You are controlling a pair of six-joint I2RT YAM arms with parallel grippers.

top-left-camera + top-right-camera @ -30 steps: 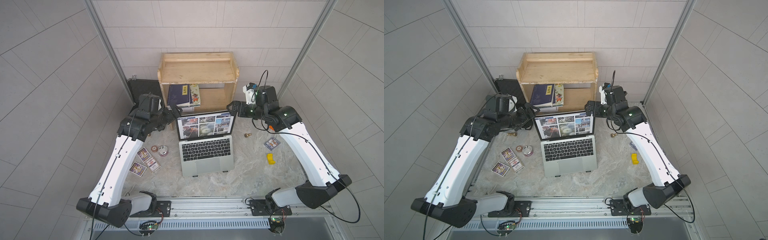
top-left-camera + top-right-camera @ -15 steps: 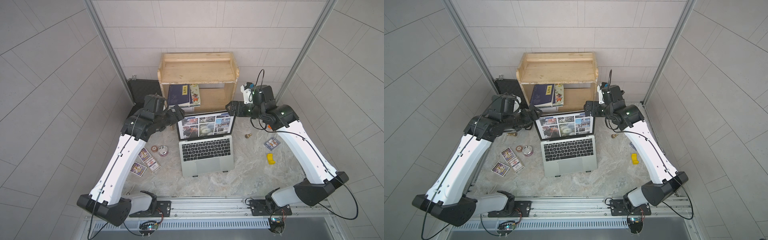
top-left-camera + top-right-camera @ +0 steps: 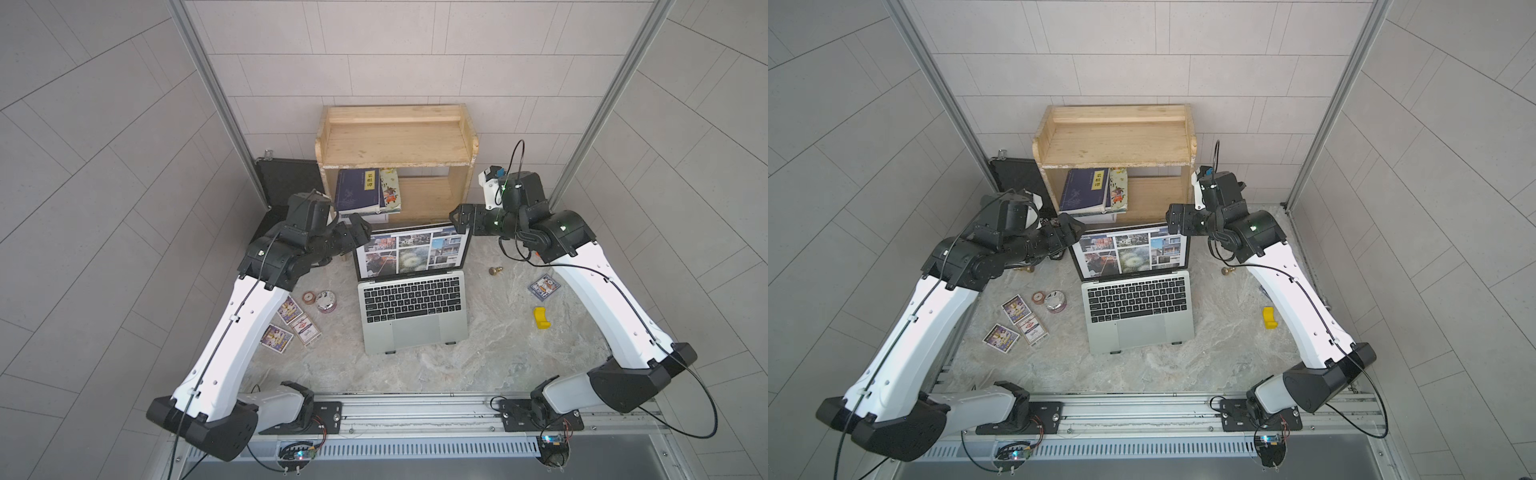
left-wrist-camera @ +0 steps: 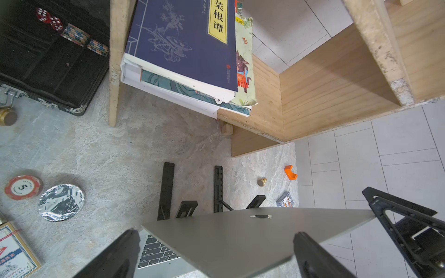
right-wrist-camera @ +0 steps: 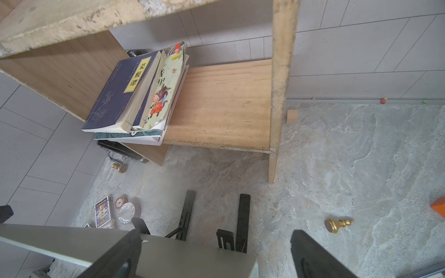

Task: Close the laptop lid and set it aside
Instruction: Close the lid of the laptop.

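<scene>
Spread the left gripper (image 3: pixel 358 229) wide at the 10 o'clock corner of the laptop lid (image 3: pixel 1131 254), and the right gripper (image 3: pixel 459 216) just as wide at its 2 o'clock corner; clamped nothing with either. Could not confirm contact with the silver panel from any view. Found the laptop (image 3: pixel 415 328) open at the centre of the marbled table (image 3: pixel 519 353), lid raised, screen (image 3: pixel 411 254) facing 6 o'clock, wooden shelf (image 3: pixel 395 141) at 12 o'clock. Saw the photo tiles (image 3: pixel 1100 243) and black keys (image 3: pixel 1138 299) in both top views. Gained from the wrist views alone: the lid's silver back with its logo (image 4: pixel 261 216), and the black folding stand (image 4: pixel 166 190) under the machine. Caught in the left wrist view the lid's corner between two dark fingers (image 4: pixel 113 260), plus an open black briefcase (image 4: pixel 55 67) holding red dice (image 4: pixel 49 19) and striped chips (image 4: pixel 84 41). Picked up in the right wrist view one finger (image 5: pixel 115 252) across the lid's opposite corner, the other beyond its edge, and a gold chess pawn (image 5: pixel 337 225) lying on the stone.
</scene>
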